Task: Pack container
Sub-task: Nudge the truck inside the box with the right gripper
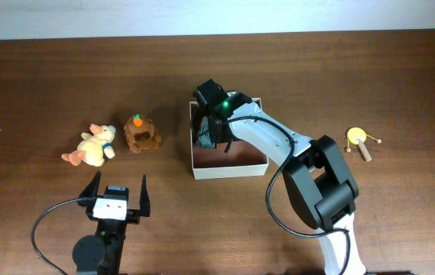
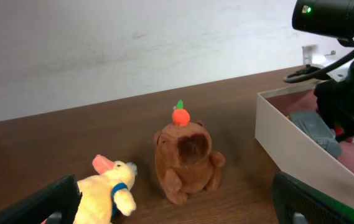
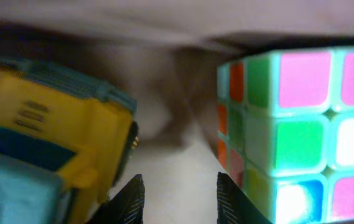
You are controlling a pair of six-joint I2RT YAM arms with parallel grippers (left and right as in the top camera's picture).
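jaws of left gripper stand wide apart; right gripper jaws are slightly parted, pinching nothing, inside the container at 1 o'clock: square, no long axis, mouth up.

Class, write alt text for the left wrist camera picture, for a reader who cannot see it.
A brown plush animal with a small orange fruit on its head sits on the dark wooden table, a yellow plush toy beside it. At right, the right arm hangs over a cream-white cardboard box holding a grey object.
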